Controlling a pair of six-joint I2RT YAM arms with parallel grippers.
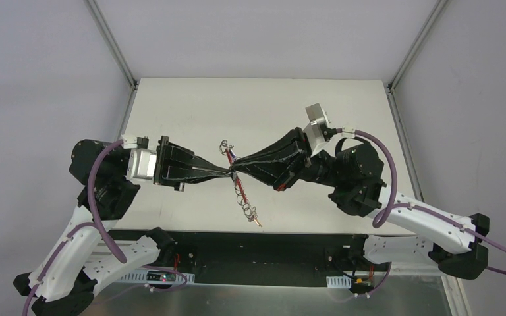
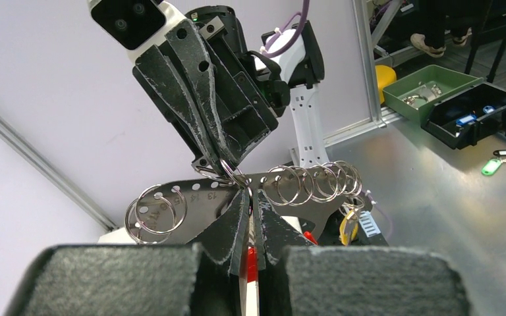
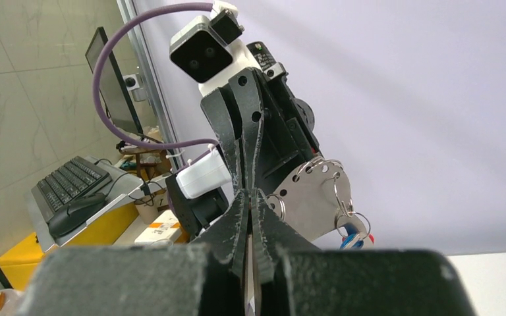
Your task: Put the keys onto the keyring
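The keyring [image 1: 246, 201] is a bunch of silver wire rings with a red strap [image 1: 226, 153], held above the table between both grippers. In the left wrist view the rings [image 2: 309, 182] hang from a flat perforated metal plate [image 2: 191, 197], with a yellowish tag [image 2: 349, 225] behind. My left gripper [image 2: 255, 197] is shut on a ring at the plate. My right gripper [image 2: 223, 168] is shut on a ring at the plate's top. A blue key head [image 3: 352, 241] hangs from a ring below the plate [image 3: 306, 197] in the right wrist view. The black-headed key is visible by the green tag on the metal bench.
The white table [image 1: 191, 112] lies under both arms, which meet near its middle [image 1: 235, 172]. Beyond the table, the left wrist view shows a green bin [image 2: 435, 82], a black bin [image 2: 477, 115] with blue items and a green tag [image 2: 491, 166] on a metal bench.
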